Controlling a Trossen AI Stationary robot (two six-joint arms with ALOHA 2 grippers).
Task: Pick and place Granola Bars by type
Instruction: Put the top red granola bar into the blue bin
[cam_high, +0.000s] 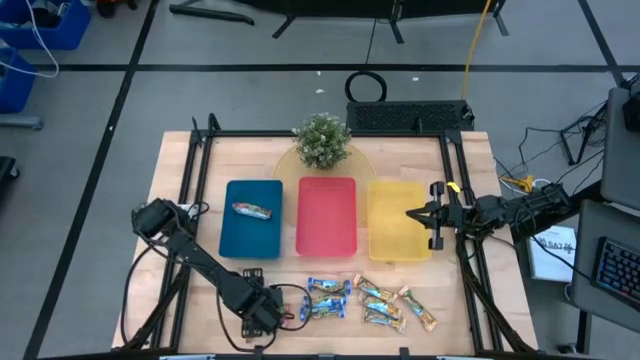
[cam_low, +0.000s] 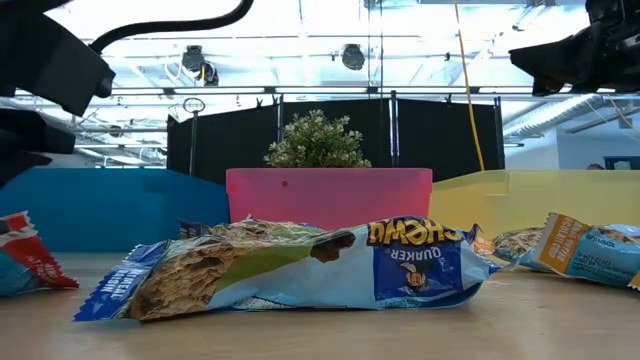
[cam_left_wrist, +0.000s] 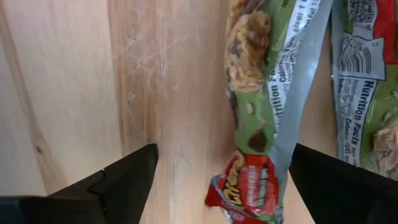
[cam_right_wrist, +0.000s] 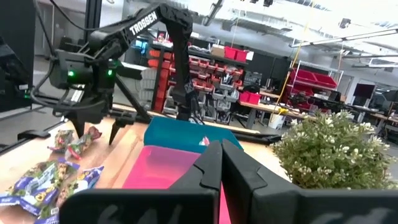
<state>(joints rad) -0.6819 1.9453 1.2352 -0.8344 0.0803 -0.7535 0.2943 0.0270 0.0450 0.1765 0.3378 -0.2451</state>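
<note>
Granola bars (cam_high: 372, 300) loose nr table (cam_high: 180, 210) front; plant (cam_high: 322, 139) behind trays.

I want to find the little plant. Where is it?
In the high view, the plant stands at the table's far edge, in the middle, just behind the red tray.

I see three trays on pale wood table (cam_high: 200, 180): blue tray (cam_high: 252, 238), red tray (cam_high: 326, 215), yellow tray (cam_high: 395, 220). Green plant (cam_high: 322, 139) behind them. One bar (cam_left_wrist: 255, 124) has a green wrapper with a red end and silver edge. Another bar (cam_low: 300, 270) is blue and white. Further bars (cam_high: 400, 305) are tan-gold. Both arms are black.
</note>
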